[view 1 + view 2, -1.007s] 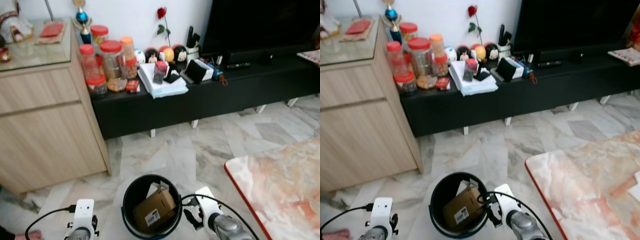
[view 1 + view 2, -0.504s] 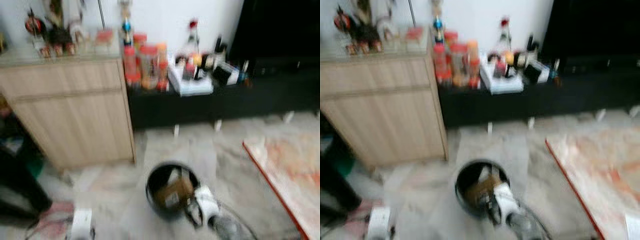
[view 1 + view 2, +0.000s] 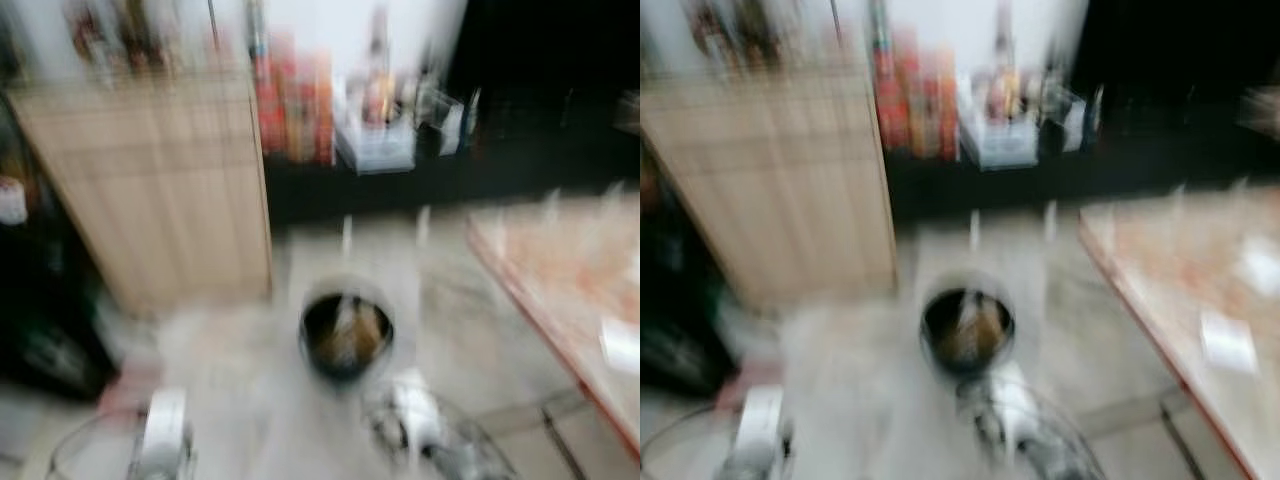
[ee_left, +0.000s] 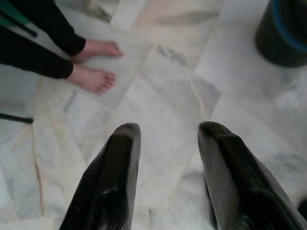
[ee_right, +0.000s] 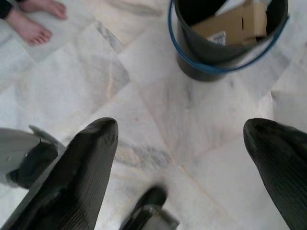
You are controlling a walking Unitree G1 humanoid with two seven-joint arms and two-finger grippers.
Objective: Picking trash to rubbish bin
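Our round black rubbish bin with a blue handle (image 5: 225, 52) stands on the pale marble floor (image 5: 144, 110), a brown cardboard box (image 5: 230, 24) inside it. Our right gripper (image 5: 180, 158) hangs spread wide near the bin; our left gripper (image 4: 168, 158), fingers parted, sits farther away, empty.

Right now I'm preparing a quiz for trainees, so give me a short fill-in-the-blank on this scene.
1. The black bin has a handle coloured ____.
2. The brown thing inside the bin is a ____ box.
3. The person's feet on the marble floor are ____.
4. The right gripper fingers are spread ____.

Missing words: blue; cardboard; bare; open
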